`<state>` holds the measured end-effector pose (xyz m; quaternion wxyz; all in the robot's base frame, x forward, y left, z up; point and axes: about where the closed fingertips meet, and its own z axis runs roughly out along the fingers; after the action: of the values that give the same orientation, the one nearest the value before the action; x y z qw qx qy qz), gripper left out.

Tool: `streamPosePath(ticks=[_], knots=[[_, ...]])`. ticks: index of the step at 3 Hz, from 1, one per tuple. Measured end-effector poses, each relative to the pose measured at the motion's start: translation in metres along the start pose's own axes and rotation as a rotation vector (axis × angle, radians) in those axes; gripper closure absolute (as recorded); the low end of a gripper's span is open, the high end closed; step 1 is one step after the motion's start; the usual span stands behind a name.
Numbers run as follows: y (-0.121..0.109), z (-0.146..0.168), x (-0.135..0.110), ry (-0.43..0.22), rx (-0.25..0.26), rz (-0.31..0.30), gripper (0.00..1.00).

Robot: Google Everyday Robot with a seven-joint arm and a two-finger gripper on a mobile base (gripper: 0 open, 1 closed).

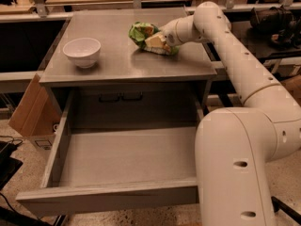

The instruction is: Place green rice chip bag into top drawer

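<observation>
A smooth, round white bowl [82, 51] is seen at 9 o'clock on the flat grey metal table [123, 67]. The crumpled green foil chip bag [139, 32] lies at 1 o'clock on the table, touched by the gripper [156, 42]; whether it is gripped cannot be told. The shallow drawer [127, 157] stands open at 6 o'clock.

The grey metal worktop [117, 67] is smooth with a dull sheen. The wide, shallow grey metal drawer [127, 157] looks smooth and matt inside. The crumpled bright-green foil bag [139, 32] is glossy and creased. The cream pincer [156, 42], against the bag at the worktop's far right, looks like smooth plastic. The round white bowl [82, 51] is smooth and glossy. The brown cardboard box [26, 114] is matt.
</observation>
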<state>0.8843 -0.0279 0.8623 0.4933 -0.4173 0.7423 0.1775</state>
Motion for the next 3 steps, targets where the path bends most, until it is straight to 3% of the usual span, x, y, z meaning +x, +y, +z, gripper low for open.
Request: streamPosePath(ticks=[3], knots=[[0.0, 0.0, 0.0, 0.0, 0.0, 0.0, 1.0]])
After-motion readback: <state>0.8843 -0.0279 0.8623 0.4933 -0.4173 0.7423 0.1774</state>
